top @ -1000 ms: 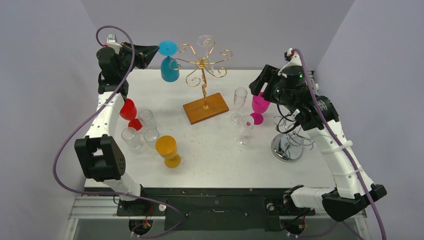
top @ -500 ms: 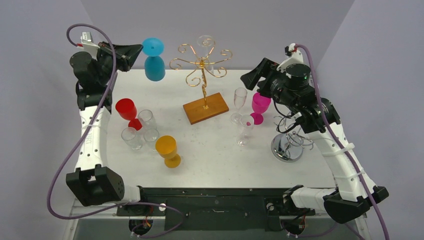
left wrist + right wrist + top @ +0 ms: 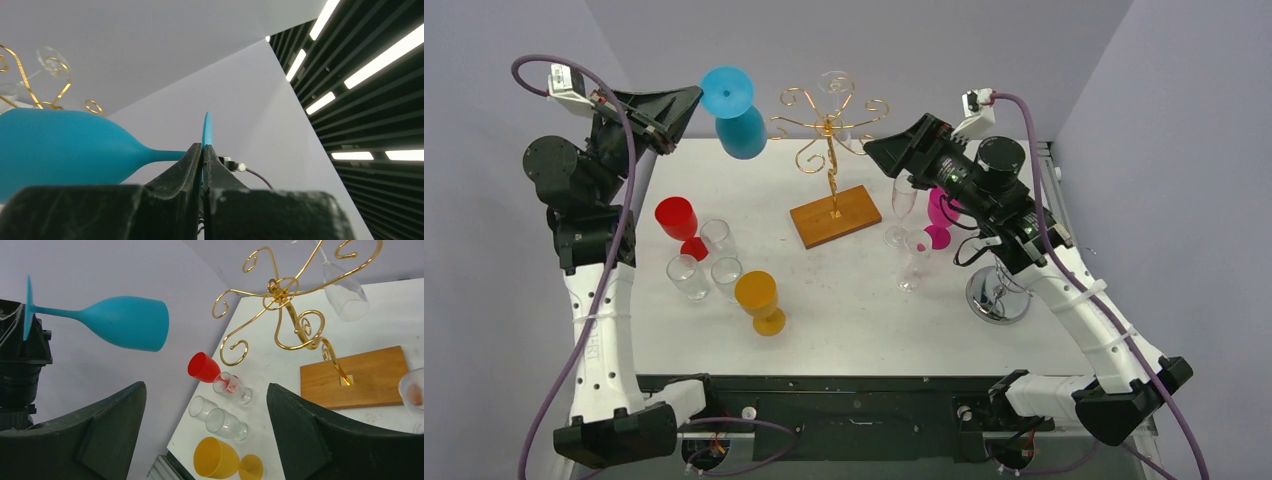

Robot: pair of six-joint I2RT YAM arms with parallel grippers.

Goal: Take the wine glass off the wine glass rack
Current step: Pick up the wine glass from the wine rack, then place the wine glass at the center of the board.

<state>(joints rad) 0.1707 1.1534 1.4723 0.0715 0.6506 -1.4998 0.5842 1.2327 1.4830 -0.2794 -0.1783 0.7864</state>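
The wine glass rack [image 3: 829,140] is a tall gold wire stand on a brown wooden base [image 3: 835,216] at the back middle. My left gripper [image 3: 686,100] is shut on the flat foot [image 3: 724,92] of a blue wine glass [image 3: 742,132], held high upside down, left of the rack and apart from it. In the left wrist view the jaws [image 3: 202,150] pinch the foot edge, with the bowl [image 3: 60,145] to the left. A clear glass [image 3: 836,85] hangs on the rack's far side. My right gripper [image 3: 879,150] is open and empty just right of the rack.
On the left of the table [image 3: 864,310] stand a red glass [image 3: 676,218], clear glasses [image 3: 714,236] and a yellow glass [image 3: 757,296]. A clear flute [image 3: 905,200], a pink glass [image 3: 943,208] and a chrome stand [image 3: 999,290] stand on the right.
My left gripper pulled the blue glass left off the rack's arm and raised it. My right gripper rose and moved left toward the rack, still open.
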